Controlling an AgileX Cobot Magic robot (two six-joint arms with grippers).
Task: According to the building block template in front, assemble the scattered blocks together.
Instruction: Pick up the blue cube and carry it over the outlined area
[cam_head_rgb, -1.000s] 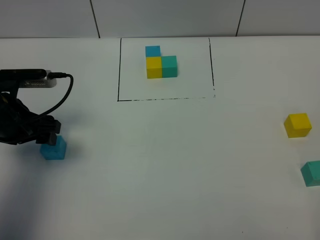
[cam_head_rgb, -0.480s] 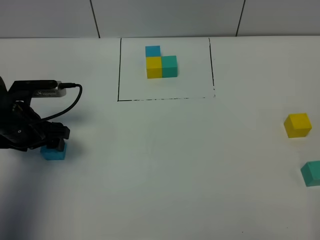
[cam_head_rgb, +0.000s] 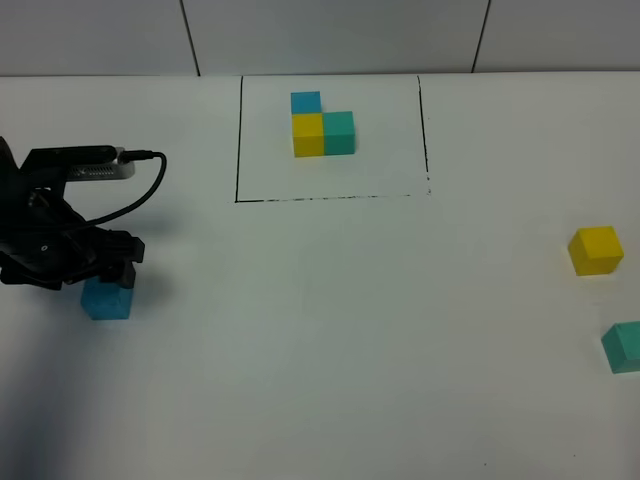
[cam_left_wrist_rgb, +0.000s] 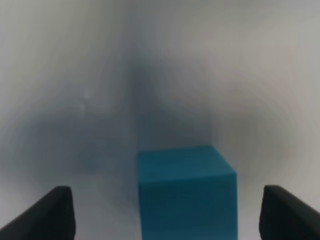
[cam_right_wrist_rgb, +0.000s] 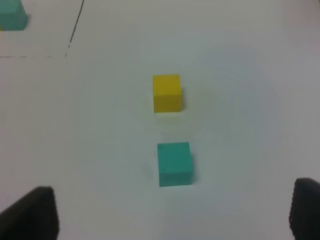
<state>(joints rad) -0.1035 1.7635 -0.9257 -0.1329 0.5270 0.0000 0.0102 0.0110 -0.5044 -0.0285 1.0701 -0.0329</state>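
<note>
The building block template (cam_head_rgb: 322, 125), a blue, yellow and teal cluster, sits inside a black drawn rectangle (cam_head_rgb: 237, 150) at the far middle of the table. The scattered blue cube (cam_head_rgb: 107, 300) lies at the left. My left gripper (cam_head_rgb: 112, 274) is right over it. In the left wrist view the blue cube (cam_left_wrist_rgb: 186, 192) stands between the wide-apart fingers (cam_left_wrist_rgb: 50, 212) without touching them; the left gripper (cam_left_wrist_rgb: 167, 212) is open. The yellow cube (cam_head_rgb: 596, 250) and teal cube (cam_head_rgb: 624, 346) lie at the right. My right gripper (cam_right_wrist_rgb: 170, 212) is open, short of the teal cube (cam_right_wrist_rgb: 174, 163) and the yellow cube (cam_right_wrist_rgb: 167, 93).
The white table (cam_head_rgb: 350, 330) ends at a tiled wall (cam_head_rgb: 330, 35) behind the template. The left arm's cable (cam_head_rgb: 140, 195) loops above the blue cube. The right arm does not show in the exterior high view.
My left gripper has moved right and come down over the blue cube. The cubes have not moved.
</note>
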